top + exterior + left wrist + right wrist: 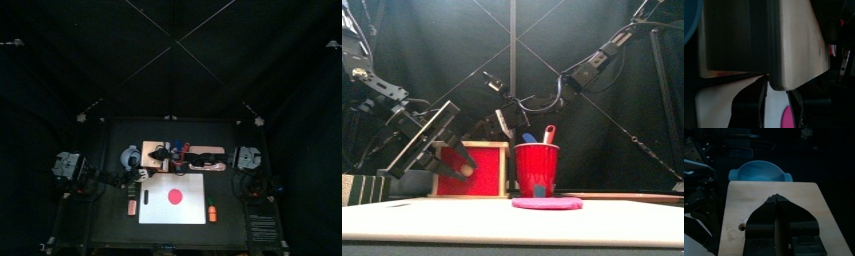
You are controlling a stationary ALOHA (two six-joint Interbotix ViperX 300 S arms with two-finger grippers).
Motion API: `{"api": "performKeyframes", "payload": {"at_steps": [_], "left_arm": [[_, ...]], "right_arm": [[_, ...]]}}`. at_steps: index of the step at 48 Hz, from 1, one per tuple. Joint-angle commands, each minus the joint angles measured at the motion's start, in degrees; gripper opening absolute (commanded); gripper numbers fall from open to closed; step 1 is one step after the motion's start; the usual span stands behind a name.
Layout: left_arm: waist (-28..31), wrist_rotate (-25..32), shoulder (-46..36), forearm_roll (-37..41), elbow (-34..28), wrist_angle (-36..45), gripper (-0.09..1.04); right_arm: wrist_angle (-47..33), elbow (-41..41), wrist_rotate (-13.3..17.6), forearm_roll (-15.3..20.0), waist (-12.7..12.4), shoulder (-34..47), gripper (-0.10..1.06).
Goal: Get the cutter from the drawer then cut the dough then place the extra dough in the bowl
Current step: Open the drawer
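Note:
The pale wooden box stands behind the white cutting board, its red drawer front closed as far as I can see. A flat red dough disc lies on the board, pink and low in the front view. My left gripper is open, its fingertips at the drawer front and the box's lower edge. My right gripper is shut and rests tip-down on the box's top. The cutter is not in sight.
The blue-grey bowl sits left of the box, seen beyond it from the right wrist. A red cup holding a blue and a red toy knife stands behind the board, just right of the box. A small orange-red thing lies by the board's left edge.

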Motion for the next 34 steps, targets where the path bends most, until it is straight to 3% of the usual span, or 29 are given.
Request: {"api": "performKeyframes", "payload": {"at_steps": [1, 34], "left_arm": [[0.0, 0.18, -0.18, -0.53, 0.44, 1.05, 0.55], [-10.81, -0.18, -1.14, -5.71, -0.62, 4.92, 0.55]], "right_arm": [[1.05, 0.18, 0.09, -0.18, 1.41, -0.26, 0.02], [4.04, -0.79, 0.18, -0.18, 0.88, -0.26, 0.02]]}}
